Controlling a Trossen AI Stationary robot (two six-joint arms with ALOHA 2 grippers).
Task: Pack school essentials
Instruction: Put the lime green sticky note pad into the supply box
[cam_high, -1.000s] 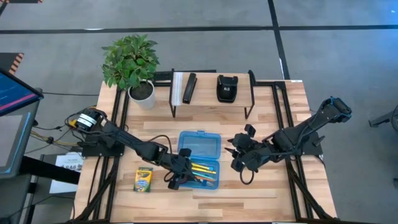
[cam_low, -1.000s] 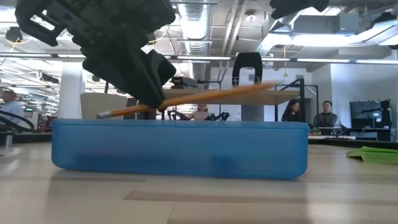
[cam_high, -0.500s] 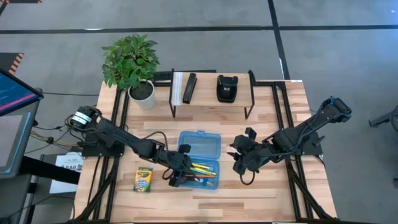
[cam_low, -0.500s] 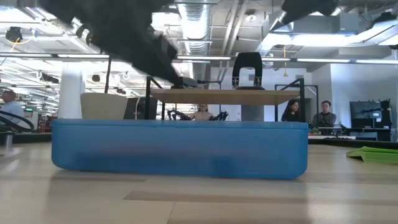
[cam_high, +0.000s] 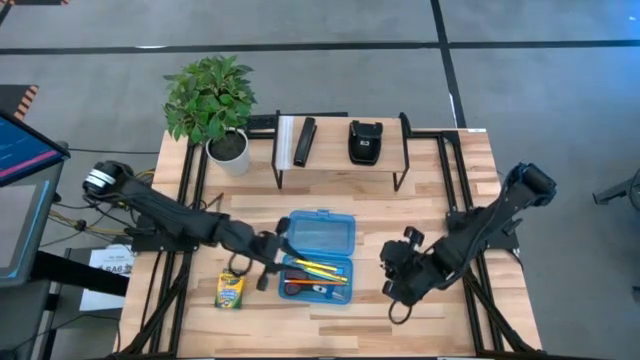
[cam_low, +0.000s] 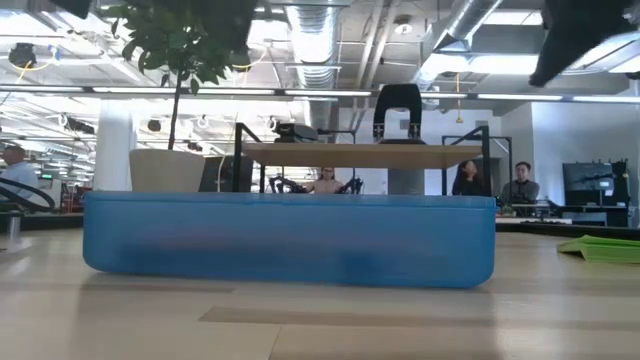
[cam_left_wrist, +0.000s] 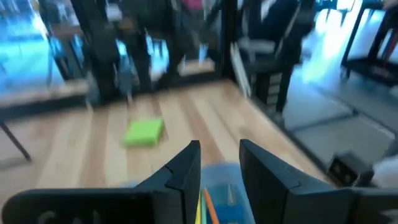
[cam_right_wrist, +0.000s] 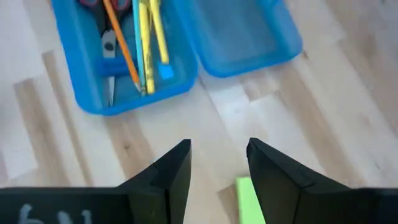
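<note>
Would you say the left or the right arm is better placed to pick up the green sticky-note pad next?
Right, probably. The right gripper hangs open just short of the sticky-note pad, while the left gripper is across the pencil box, nearer the crayon box.

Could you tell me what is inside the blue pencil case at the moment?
The blue pencil case holds red-handled scissors, yellow and orange pencils and a small blue eraser. Its lid half is empty.

— What did the left wrist camera catch?
— The left end effector (cam_left_wrist: 219, 163), its two dark fingers (cam_left_wrist: 184, 169) parted with a gap between them.
— And past them?
— A lime-green sticky-note pad (cam_left_wrist: 143, 132) lay flat on the wooden counter (cam_left_wrist: 74, 137). Between the fingers showed yellow and orange pencils (cam_left_wrist: 204, 208) in the blue case (cam_left_wrist: 222, 198). The room behind was blurred.
</note>
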